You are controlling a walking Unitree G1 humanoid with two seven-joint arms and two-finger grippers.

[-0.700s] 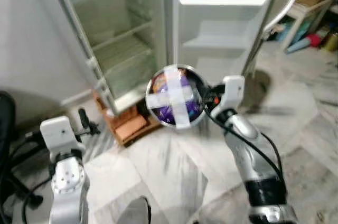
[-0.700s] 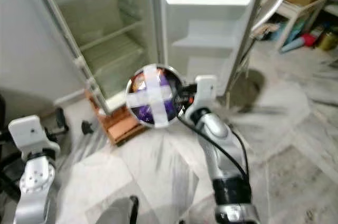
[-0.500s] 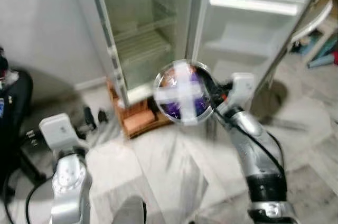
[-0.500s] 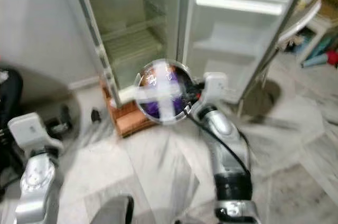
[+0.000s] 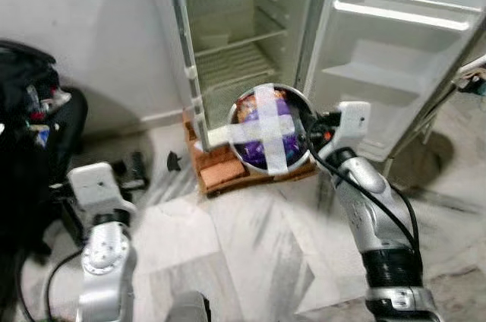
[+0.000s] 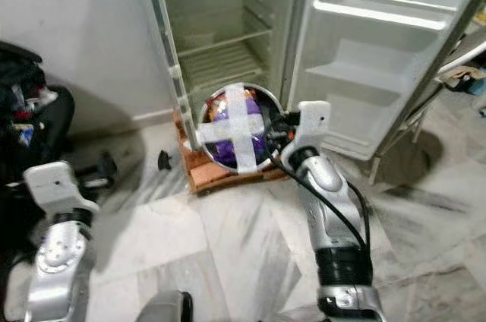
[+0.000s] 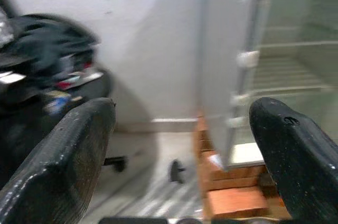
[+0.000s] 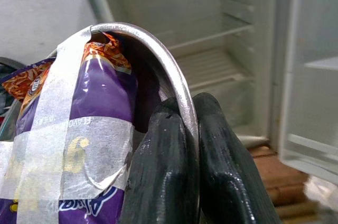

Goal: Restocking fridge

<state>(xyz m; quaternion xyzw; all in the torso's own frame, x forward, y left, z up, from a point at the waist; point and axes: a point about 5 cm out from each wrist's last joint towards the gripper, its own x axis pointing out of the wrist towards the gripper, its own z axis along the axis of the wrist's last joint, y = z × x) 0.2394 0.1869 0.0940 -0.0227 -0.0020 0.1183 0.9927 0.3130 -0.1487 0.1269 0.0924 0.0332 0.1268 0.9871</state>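
From the head camera's left eye, the fridge (image 5: 243, 41) stands open against a pale wall, its wire shelves bare and its door (image 5: 402, 48) swung wide to the robot's right. The cabinet sits raised on orange bricks (image 5: 220, 170) on a marble floor (image 5: 250, 246). In front of the opening the right gripper (image 5: 313, 131) holds up a round metal bowl (image 5: 269, 131), tilted so its mouth faces the camera; a purple snack packet (image 5: 262, 147) lies inside under a white tape cross (image 5: 273, 128). The bowl hangs in the air just short of the fridge's lowest shelf level, not yet inside. The left arm (image 5: 102, 238) hangs low at the robot's left, near a dark heap of bags (image 5: 30, 117) by the wall.

The right eye gives the same scene slightly shifted, with a metal stand's legs (image 6: 425, 121) beyond the door.

In the left wrist view, the left gripper (image 7: 179, 150) has its two black fingers (image 7: 63, 155) spread wide apart with nothing between them; past them are the wall, the fridge's edge, the bricks and the dark bags.

In the right wrist view, the right gripper's fingers (image 8: 163, 182) are pressed close together, pinching the thin rim of the bowl (image 8: 169, 71) between them. The purple and orange packet (image 8: 95, 113) fills the bowl beside them, taped across, with the open fridge shelves (image 8: 211, 55) behind
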